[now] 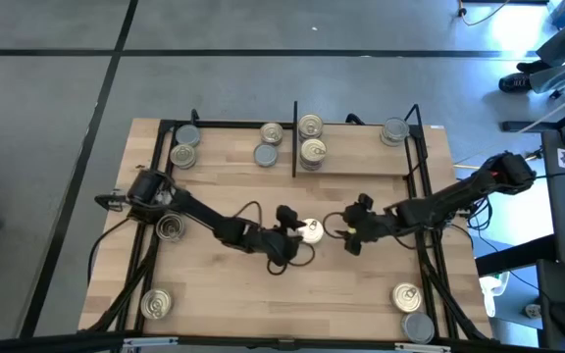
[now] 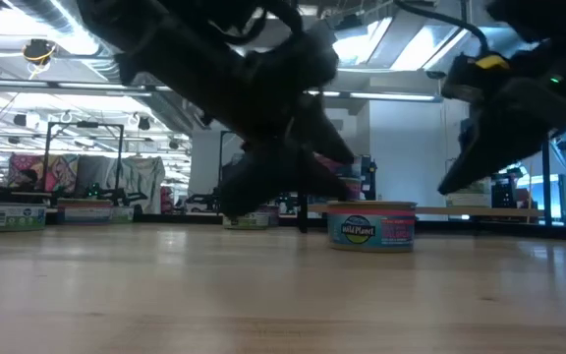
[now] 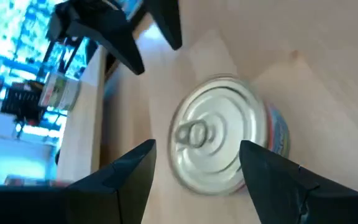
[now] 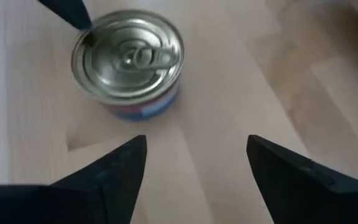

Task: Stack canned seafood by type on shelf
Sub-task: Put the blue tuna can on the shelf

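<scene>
High view: two dark arms meet at mid-table over a single tin [image 1: 311, 230], the left gripper [image 1: 292, 239] reaching in from the left and the right gripper [image 1: 353, 233] from the right. The left wrist view shows that arm's fingers [image 3: 132, 177] spread wide on either side of the tin [image 3: 219, 140] and not yet touching it, a stance that looks like the start of a pick. The right wrist view shows the right gripper's jaws also wide apart and empty, the tin [image 4: 129, 62] lying ahead of them on bare wood, so this arm seems to wait close by rather than compete for the grasp.

The tin is low and round, with a pale pull-tab lid and a blue and pink label band, seen side-on in the low view [image 2: 372, 226]. It stands upright on the tabletop [image 1: 224, 191], well short of the shelf [image 1: 356, 169] at the far edge, where several tins already sit on either side of the black divider [image 1: 294, 137], one pair [image 1: 311, 139] apparently stacked just right of it. More loose tins remain near the table's corners
</scene>
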Motion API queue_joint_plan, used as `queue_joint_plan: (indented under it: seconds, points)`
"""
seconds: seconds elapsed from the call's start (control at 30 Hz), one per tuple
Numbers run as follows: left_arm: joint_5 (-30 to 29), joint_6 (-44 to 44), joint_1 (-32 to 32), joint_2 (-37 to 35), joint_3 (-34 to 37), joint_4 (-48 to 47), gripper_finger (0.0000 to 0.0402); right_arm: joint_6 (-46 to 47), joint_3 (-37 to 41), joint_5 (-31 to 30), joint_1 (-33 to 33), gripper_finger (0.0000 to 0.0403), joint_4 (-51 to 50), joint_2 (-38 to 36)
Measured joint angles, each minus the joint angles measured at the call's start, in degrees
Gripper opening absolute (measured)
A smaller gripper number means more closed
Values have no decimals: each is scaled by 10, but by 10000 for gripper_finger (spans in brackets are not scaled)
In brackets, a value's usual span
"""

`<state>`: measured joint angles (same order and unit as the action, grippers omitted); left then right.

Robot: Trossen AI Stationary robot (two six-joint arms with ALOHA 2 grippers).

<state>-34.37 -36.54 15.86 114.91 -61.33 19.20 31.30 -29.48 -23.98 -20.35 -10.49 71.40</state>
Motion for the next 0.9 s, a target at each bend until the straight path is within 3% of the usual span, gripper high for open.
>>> queue_joint_plan:
  seconds: [0.33,0.57,0.9]
  points:
    - [-3,-6,3,25,-13,0,219,44,25,-39,-38,279,21,0]
    - [16,61,15,31,-8,-56,180,15,25,-37,-37,279,51,0]
    - [11,68,13,30,-8,-54,158,-16,25,-34,-37,279,79,0]
